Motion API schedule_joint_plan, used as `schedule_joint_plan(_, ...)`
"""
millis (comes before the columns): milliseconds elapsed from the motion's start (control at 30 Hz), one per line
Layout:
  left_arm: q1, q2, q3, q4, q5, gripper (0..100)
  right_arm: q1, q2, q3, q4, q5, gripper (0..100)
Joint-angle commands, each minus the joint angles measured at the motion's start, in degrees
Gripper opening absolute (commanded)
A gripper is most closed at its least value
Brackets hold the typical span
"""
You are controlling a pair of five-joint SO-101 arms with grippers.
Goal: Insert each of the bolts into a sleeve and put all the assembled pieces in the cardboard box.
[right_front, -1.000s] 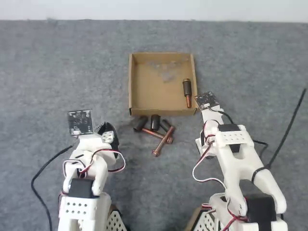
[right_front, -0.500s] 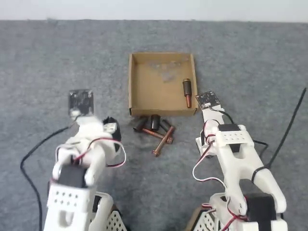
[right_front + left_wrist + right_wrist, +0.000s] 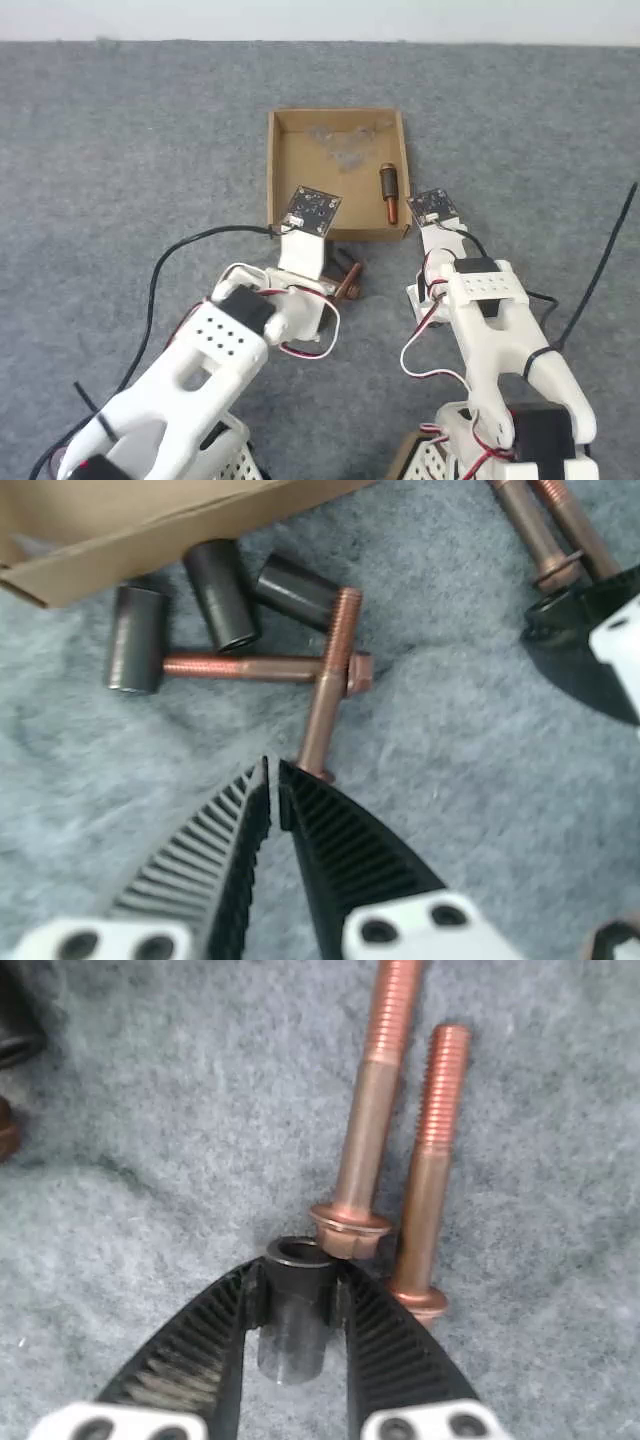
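Grey carpet-like cloth covers the tabletop [image 3: 110,140]. The cardboard box [image 3: 270,170] sits toward 12 o'clock from both arms. One assembled piece [image 3: 388,192] already lies inside, against the wall at the box's 3 o'clock side. The rest of the hardware lies at the box's 6 o'clock, just outside its near wall, so the task looks barely begun.

The step in hand appears to be pairing the next bolt with a sleeve. The right arm [image 3: 480,300], at about 5 o'clock from the box, has its right fingers [image 3: 200,1360] pinching a dark held sleeve [image 3: 295,1310] from both sides, with the open bore facing the wrist camera. Two spare bolts [image 3: 365,1110] [image 3: 430,1170] lie on the cloth just beyond it. The head of the nearer one is touching or almost touching the sleeve's rim.

The left arm [image 3: 240,320] hangs over the cluster. Its left fingers [image 3: 330,840] are almost pressed together, with only a thin slit between them, and they hold nothing. Their tips sit right at the head end of a loose bolt [image 3: 325,695]. That bolt crosses a second bolt [image 3: 250,667], whose far end meets an end sleeve [image 3: 135,640]. Whether it is seated inside cannot be told. Two free sleeves [image 3: 222,595] [image 3: 295,588] rest close by, near the box wall.

The next move likely calls for the left fingers to spread wide enough to straddle the loose bolt's shank. They would then close on it, lift it clear of the bolt beneath, and line its threaded end up with the held sleeve's bore.
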Motion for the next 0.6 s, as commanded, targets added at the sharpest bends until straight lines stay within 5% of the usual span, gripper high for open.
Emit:
schedule_joint_plan(0, 0.9, 4.0, -2.9, -5.4, 2.0, 1, 0.7, -0.2, -1.1, -0.8, -0.6, 0.6)
schedule_joint_plan(333, 0.8, 11.7, -2.9, -7.2, 1.9, 23, 0.7, -0.2, -1.1, -0.9, -0.6, 0.6)
schedule_joint_plan(567, 0.1, 22.0, -3.9, -10.2, -2.9, 18, 0.7, -0.2, -1.1, -0.9, -0.6, 0.6)
